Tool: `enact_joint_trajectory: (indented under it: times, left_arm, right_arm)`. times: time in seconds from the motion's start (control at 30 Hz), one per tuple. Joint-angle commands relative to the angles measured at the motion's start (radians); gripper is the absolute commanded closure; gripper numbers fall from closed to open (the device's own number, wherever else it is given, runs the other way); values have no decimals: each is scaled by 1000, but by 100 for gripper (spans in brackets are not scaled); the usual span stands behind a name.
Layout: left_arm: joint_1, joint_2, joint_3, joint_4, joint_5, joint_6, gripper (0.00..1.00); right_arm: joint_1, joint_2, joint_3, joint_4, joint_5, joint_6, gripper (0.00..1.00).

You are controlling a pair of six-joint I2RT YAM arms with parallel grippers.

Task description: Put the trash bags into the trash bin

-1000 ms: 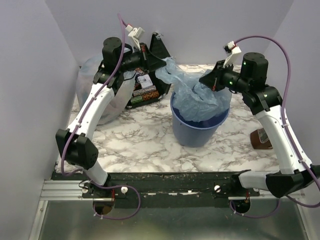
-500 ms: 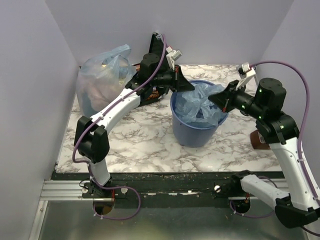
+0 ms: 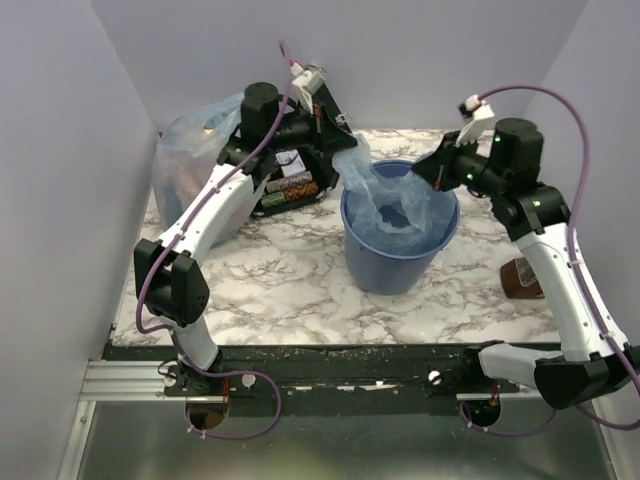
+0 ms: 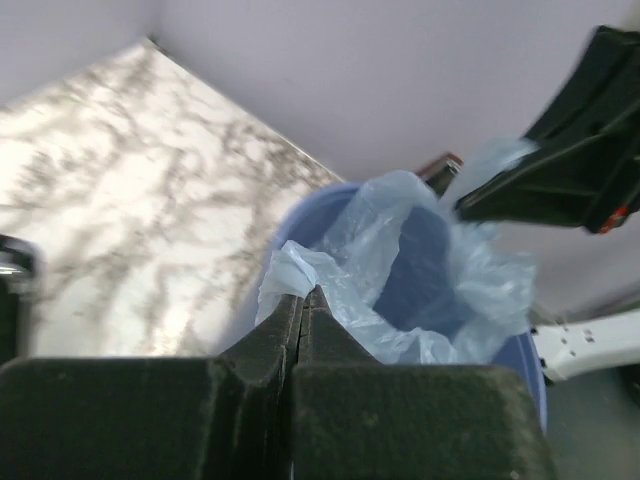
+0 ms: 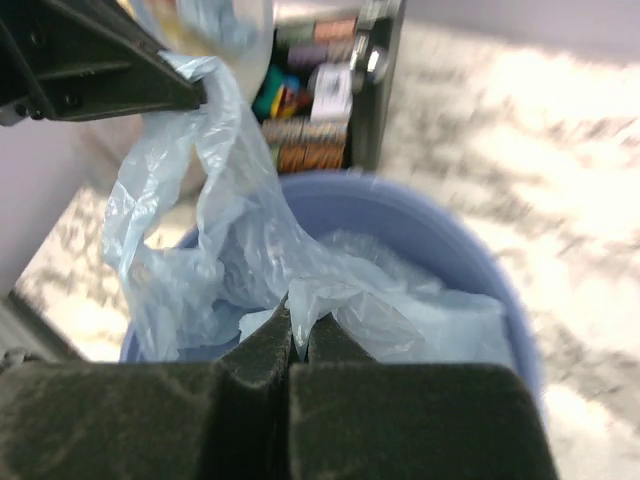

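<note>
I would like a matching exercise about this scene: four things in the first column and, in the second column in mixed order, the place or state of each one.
Column A
1. trash bag
2. bin
3. black case
4. stuffed clear bag

Column B
a. at the far left end of the table
b. stands upright in the middle of the table
c. pinched by the left gripper and the right gripper, partly inside the bin
d. open, with colourful packets inside

Pairs: 1-c, 2-b, 3-d, 4-a
</note>
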Motion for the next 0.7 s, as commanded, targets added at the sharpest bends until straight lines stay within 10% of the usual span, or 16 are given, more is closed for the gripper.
enact_joint_trajectory:
  times: [0.0, 0.67]
  left_arm:
    - [95, -31, 100, -85, -32, 73, 100]
    - [160, 101, 116, -300, -82, 164, 100]
  right_arm:
    - [-80, -27, 113, 69, -6, -83, 99]
    - [-359, 142, 52, 45, -132, -233, 99]
